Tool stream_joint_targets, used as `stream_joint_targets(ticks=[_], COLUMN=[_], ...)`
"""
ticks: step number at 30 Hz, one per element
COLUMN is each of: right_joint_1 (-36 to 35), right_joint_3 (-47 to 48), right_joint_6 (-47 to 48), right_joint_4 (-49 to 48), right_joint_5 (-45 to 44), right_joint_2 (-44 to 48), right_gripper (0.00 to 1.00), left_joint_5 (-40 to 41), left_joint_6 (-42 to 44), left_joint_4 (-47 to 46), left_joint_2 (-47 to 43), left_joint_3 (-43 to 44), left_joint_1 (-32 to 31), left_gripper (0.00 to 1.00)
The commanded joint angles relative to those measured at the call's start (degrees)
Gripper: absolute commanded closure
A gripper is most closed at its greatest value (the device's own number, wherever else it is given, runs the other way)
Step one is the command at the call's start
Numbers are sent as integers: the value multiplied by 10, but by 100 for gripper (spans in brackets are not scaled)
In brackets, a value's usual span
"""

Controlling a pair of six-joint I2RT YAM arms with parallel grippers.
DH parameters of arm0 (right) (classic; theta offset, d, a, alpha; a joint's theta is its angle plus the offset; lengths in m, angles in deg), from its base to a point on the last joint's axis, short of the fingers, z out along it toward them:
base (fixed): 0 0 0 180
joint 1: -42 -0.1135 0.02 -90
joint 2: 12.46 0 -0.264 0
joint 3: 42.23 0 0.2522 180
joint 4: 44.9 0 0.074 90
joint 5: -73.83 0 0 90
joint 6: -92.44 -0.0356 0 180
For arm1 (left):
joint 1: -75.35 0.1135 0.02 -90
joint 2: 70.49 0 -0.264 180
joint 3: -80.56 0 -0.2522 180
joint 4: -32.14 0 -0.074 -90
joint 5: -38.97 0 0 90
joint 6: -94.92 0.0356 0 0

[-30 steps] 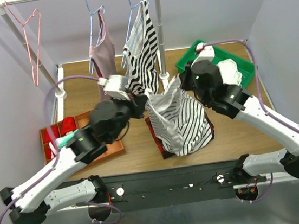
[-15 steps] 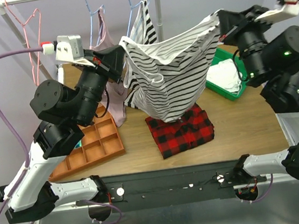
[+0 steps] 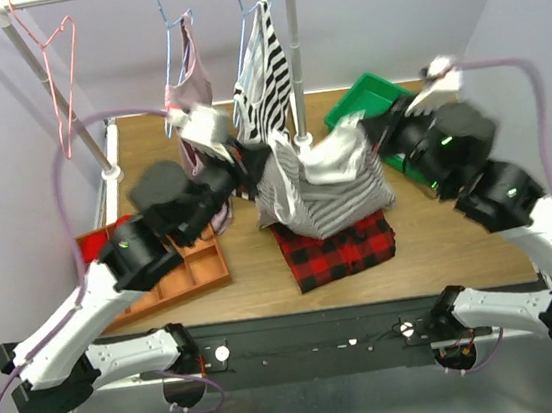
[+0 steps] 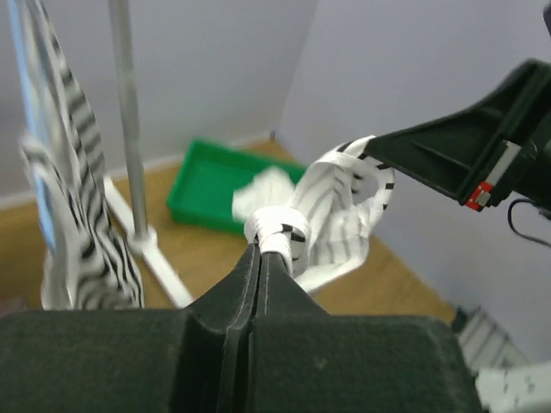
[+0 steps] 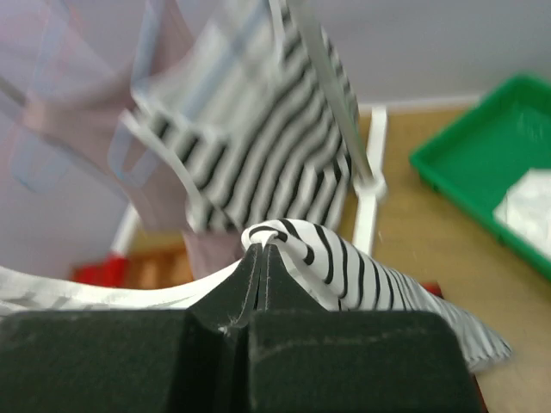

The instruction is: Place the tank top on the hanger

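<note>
The tank top (image 3: 327, 192), white with thin black stripes, hangs bunched between my two grippers above the table's middle. My left gripper (image 3: 252, 172) is shut on one strap of it, which shows as a rolled bit of cloth at the jaw tips in the left wrist view (image 4: 277, 234). My right gripper (image 3: 376, 134) is shut on the other side, which shows in the right wrist view (image 5: 340, 254). The pink-red wire hanger (image 3: 61, 82) hangs empty on the rail at far left, well away from both grippers.
A mauve top (image 3: 188, 88) and a bold-striped top (image 3: 268, 84) hang on blue hangers on the rail. A red plaid cloth (image 3: 340, 249) lies under the tank top. A green tray (image 3: 369, 99) stands back right, an orange divided tray (image 3: 185, 268) at left. The rack post (image 3: 296, 63) stands behind.
Both arms have come down and closer together. The tank top, stretched wide and high half a second ago, now hangs bunched lower, just above the plaid cloth.
</note>
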Motion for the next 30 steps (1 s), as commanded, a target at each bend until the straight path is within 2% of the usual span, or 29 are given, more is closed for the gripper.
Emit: stream_joint_targets(ticks=[1,2,3,5,7,11,13,14,16,17,20,24,26,28,30], right_joint_1=[1,0,1,0,0,1,1,1,1,1,1,0,0,1,1], right_joint_3=[-247,-328,-366,-411,-457,-473,-472,-471,-466,-460,-428,-392,-383,-370,-363], right_joint_6=[-119,-129,-149,-168,-182,-187,-187,-185,-175,-168,-152,-134,-127,-120,-113], right_joint_4=[51,45,44,44,32,29,27,26,18,16,23,23,16,7,-3], right_joint_5=[58,55,51,27,15,8,11,15,15,14,9,18,27,34,52], right_joint_2=[72,92,96,93,86,50,39,42,61,68,80,86,88,86,79], right_gripper=[99,91,87,85,81,68,61,56,48,39,33,33,33,33,32], left_joint_5=[-97,-109,-132,-148,-138,-99,-83,-82,-85,-86,-96,-124,-111,-51,12], left_joint_6=[-93,-106,-124,-159,-184,-226,-227,-226,-206,-199,-166,-134,-124,-103,-66], left_joint_4=[-36,-52,-87,-121,-156,-182,-167,-162,-146,-136,-91,-54,-55,-49,-28], left_joint_2=[-36,-42,-42,-38,-33,-33,-32,-36,-45,-55,-80,-120,-158,-174,-167], left_joint_3=[-210,-289,-327,-417,-459,-514,-510,-502,-493,-479,-444,-394,-357,-322,-250], left_joint_1=[-1,-1,-1,-1,-1,-1,-1,-1,-1,-1,-1,-1,-1,-1,0], left_gripper=[96,95,94,94,94,85,77,69,67,57,37,32,32,32,32])
